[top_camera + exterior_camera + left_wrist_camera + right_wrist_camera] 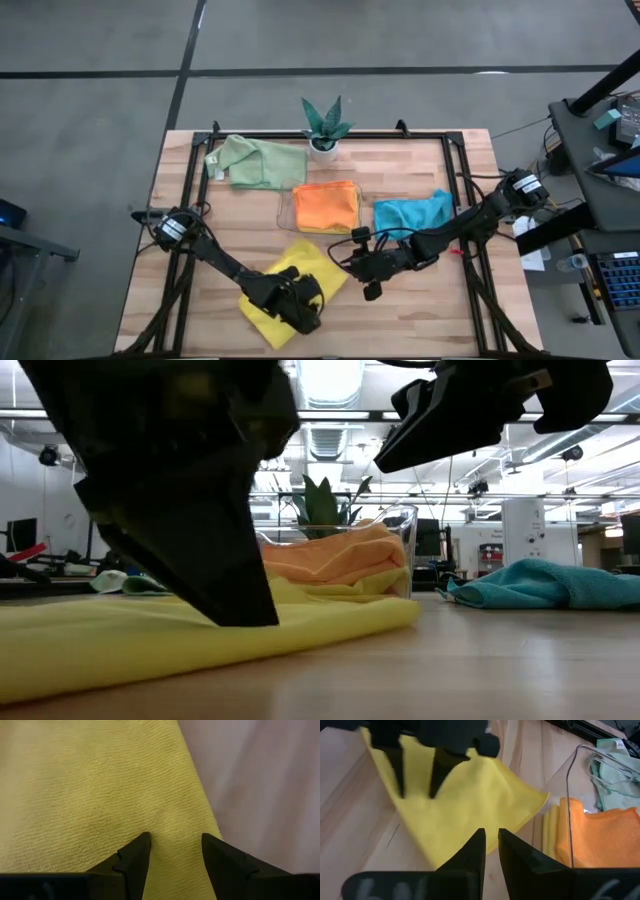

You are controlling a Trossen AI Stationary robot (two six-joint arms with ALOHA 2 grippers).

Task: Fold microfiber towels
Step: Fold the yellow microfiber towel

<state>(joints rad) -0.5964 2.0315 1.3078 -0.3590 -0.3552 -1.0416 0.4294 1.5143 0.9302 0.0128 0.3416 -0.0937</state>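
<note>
From above, a yellow towel (285, 290) lies spread near the front edge of the wooden counter (420, 310), with the left gripper (303, 303) down on it. The left wrist view shows what the overhead cannot: the two fingers (135, 857) stand apart with their tips on the yellow pile close to the cloth's edge, pinching nothing. The left arm reaches low from the counter's left side toward the front middle.

The right gripper (368, 283) hangs just beside the towel's right corner, its arm stretched in from the right side. Its wrist view shows the fingers (472, 852) nearly closed, empty, above the cloth.

The low view shows the orange towel (330, 560) stacked over another yellow towel (385, 582) inside the clear tray (408, 545). The teal towel (412, 212) lies crumpled right of the tray; the pale green towel (255, 160) lies at the back left, beside the potted plant (325, 125).
</note>
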